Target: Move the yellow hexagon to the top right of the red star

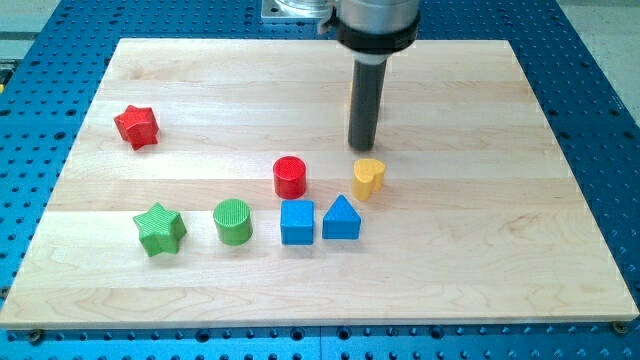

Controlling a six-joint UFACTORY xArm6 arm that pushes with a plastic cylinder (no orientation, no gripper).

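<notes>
The red star [136, 126] lies at the view's left, on the upper part of the wooden board [500, 200]. My tip [363, 148] stands near the board's middle, far to the right of the red star and just above a yellow heart-shaped block [368, 178]. A thin sliver of another yellow block [349, 101] shows at the rod's left edge. The rod hides most of it, so its shape cannot be made out. No other yellow block shows.
A red cylinder [290, 177] lies left of the yellow heart. Below them sit a blue cube [297, 222] and a blue triangle [341, 218]. A green cylinder [232, 221] and a green star [160, 229] lie at the lower left.
</notes>
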